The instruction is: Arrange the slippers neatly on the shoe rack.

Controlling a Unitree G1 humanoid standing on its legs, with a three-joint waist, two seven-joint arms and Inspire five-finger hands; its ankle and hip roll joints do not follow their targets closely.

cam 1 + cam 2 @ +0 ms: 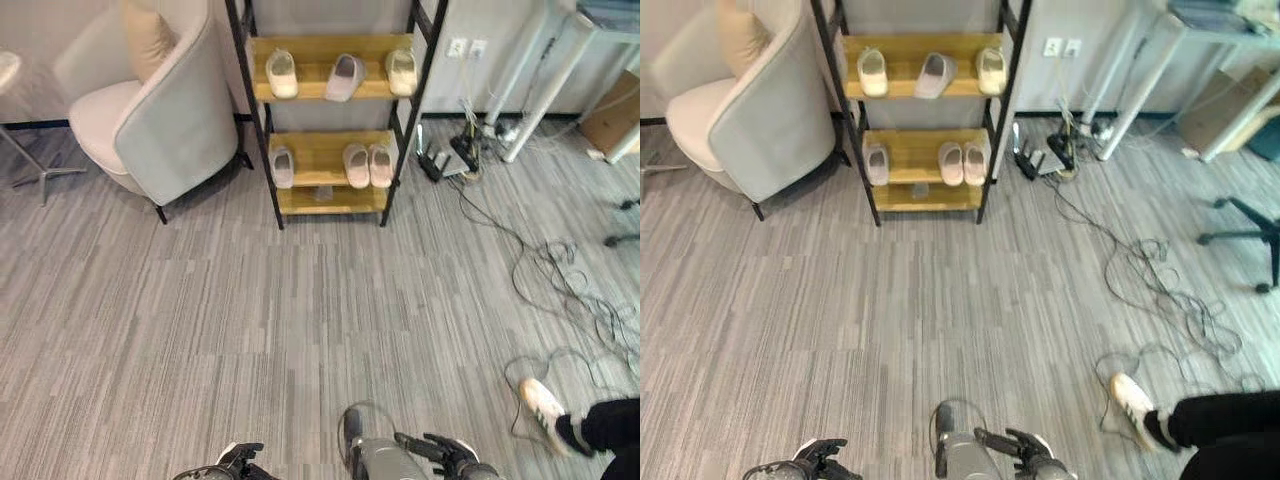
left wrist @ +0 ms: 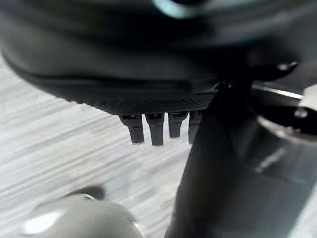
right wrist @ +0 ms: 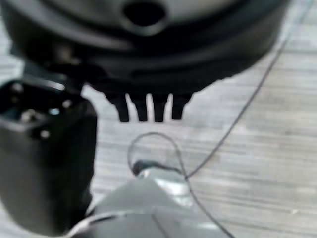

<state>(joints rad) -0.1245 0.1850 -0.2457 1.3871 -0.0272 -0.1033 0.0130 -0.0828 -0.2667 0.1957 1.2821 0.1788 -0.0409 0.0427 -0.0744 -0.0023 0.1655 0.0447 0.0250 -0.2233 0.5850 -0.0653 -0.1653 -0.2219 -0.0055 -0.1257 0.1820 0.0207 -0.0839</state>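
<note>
Both arms hang low at the near edge of the scene, well short of the shoe rack [image 1: 330,110]. The left robot hand [image 1: 238,462] sits at near left and the right robot hand [image 1: 445,455] at near centre-right, each above the grey carpet floor [image 1: 300,330] and touching nothing.

In the left wrist view the left robot hand's fingers [image 2: 154,129] point straight out in a row over bare carpet, spread apart and empty. The right wrist view shows the right robot hand's fingers [image 3: 141,108] likewise straight and apart, holding nothing, with a thin cable [image 3: 237,119] lying on the carpet beyond them.

The head views show what the wrist views do not. The rack stands at the far wall, with an armchair [image 1: 150,110] to its left. Its upper shelf [image 1: 330,90] carries three slippers: a cream slipper [image 1: 281,73], a grey slipper [image 1: 345,77] set askew, and another cream slipper [image 1: 402,71]. The lower shelf [image 1: 325,178] holds a single pink slipper [image 1: 283,166] at left and a pink pair [image 1: 368,165] side by side at right. A person's shoe [image 1: 545,402] shows at near right.
</note>
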